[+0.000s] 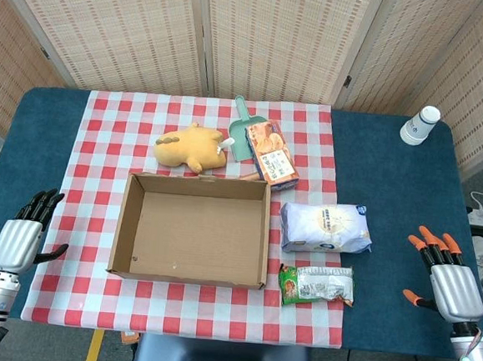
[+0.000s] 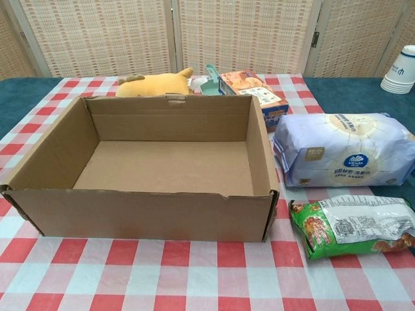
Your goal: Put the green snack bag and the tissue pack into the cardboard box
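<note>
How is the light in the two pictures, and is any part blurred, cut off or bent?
Head view: even, soft light, only faint shadows inside the cardboard box; all sharp. Chest view: the box looks stretched toward the lens; the green snack bag shows mild glare on its foil; the tissue pack and paper cups are cut off at the right edge; neither hand shows here.

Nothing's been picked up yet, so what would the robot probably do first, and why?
Probably move the right hand toward the green snack bag. That hand is open and nearest to it, the bag and the tissue pack lie right of the cardboard box, and the box is empty.
</note>
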You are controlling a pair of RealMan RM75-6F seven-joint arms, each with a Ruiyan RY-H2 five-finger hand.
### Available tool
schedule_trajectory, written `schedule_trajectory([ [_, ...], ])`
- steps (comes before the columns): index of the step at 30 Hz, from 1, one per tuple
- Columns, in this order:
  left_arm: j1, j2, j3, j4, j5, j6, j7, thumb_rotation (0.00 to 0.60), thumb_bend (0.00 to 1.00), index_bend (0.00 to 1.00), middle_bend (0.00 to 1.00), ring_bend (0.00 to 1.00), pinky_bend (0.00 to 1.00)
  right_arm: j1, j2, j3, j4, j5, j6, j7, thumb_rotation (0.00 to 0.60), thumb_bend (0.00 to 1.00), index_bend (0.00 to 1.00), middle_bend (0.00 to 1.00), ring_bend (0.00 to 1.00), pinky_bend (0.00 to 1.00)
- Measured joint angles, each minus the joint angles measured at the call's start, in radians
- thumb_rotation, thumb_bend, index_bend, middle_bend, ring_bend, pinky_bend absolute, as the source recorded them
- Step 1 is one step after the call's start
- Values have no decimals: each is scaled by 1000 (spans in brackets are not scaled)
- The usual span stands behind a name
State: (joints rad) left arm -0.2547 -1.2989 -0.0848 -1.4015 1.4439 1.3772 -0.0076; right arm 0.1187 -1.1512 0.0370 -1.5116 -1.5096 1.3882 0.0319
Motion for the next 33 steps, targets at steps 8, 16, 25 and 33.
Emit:
schedule_trajectory([
  [8,1,3,2,-1,9,5,-8,600,187,84,4,0,216,2,-7,-5,-2,2,-8,1,600,0,143,12,0,34],
  [16,1,4,1,1,9,1,-11,600,187,84,5,0,215,5,11,5,-35,-6,10,-5,600,0,143,12,0,34],
  [25,5,2,8,0,6,-4,4,600,186,84,5,0,216,19,6,4,-34,-7,-10,7,600,0,139,12,0,34],
  [33,8,2,6,-3,8,5,7,600,187,84,5,0,209,38,-1,-1,-48,-26,-27,-5,600,0,139,12,0,34],
])
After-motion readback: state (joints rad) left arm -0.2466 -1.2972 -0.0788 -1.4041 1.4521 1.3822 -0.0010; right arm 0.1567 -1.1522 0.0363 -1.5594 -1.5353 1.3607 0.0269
